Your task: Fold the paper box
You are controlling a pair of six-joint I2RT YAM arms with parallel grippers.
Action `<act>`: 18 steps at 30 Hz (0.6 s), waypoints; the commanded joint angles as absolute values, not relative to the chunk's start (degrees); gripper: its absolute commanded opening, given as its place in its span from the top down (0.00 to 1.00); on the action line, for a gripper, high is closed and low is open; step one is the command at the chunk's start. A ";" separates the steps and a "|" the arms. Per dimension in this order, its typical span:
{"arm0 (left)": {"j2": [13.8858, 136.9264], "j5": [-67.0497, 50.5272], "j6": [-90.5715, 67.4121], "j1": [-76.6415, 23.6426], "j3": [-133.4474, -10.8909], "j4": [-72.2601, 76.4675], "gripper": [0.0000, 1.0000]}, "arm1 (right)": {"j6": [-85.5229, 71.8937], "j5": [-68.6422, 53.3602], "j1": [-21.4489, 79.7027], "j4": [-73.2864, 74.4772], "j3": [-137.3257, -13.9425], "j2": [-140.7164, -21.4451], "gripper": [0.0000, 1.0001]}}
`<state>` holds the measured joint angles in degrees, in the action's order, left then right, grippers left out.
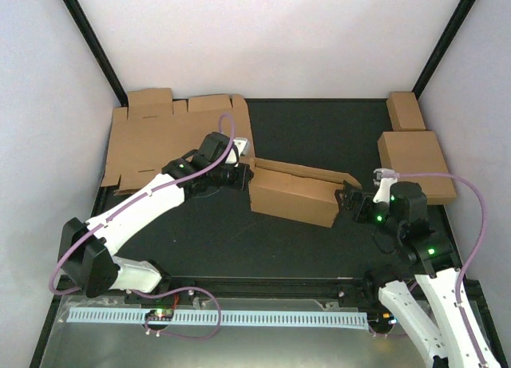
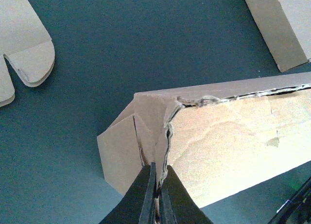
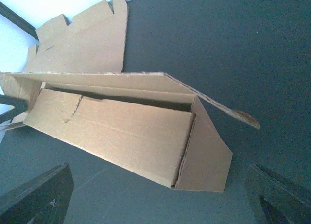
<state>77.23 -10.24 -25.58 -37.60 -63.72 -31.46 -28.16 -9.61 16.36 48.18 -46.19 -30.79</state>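
Observation:
The paper box (image 1: 295, 194), brown cardboard and partly folded, lies mid-table with a long wall raised and a flap slanting up behind it. My left gripper (image 1: 243, 175) is at its left end. In the left wrist view that gripper (image 2: 158, 178) is shut on the torn-looking cardboard edge of the paper box (image 2: 228, 136). My right gripper (image 1: 345, 200) is just off the box's right end. In the right wrist view it (image 3: 160, 195) stands open, fingers (image 3: 43, 195) wide apart, with the paper box (image 3: 121, 131) ahead and nothing between them.
Flat brown die-cut sheets (image 1: 160, 136) lie stacked at the back left. A folded squarish box (image 1: 415, 164) and a smaller oblong box (image 1: 406, 110) sit at the right edge. The black mat (image 1: 239, 240) ends at a metal rail in front.

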 commanded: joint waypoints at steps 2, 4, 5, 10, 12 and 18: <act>77.63 -8.50 -25.21 -38.19 -62.13 -36.98 0.96 | -29.77 -10.34 16.36 49.71 -45.60 -30.34 0.00; 77.61 -8.17 -25.17 -38.32 -62.09 -36.93 0.96 | -30.06 -10.05 16.35 49.96 -45.65 -30.39 0.00; 77.62 -8.03 -25.17 -38.42 -62.05 -36.95 0.96 | -30.20 -10.06 16.30 50.11 -45.62 -30.36 0.00; 77.89 -7.73 -25.22 -38.66 -62.05 -36.94 0.96 | -31.52 -11.92 16.39 50.10 -45.16 -30.32 0.00; 77.96 -7.73 -25.21 -38.68 -62.14 -36.99 0.96 | -31.72 -12.21 16.33 50.17 -45.09 -30.17 0.00; 77.84 -7.72 -25.07 -38.84 -62.31 -36.91 0.96 | -31.64 -11.97 16.33 50.44 -45.44 -30.02 0.00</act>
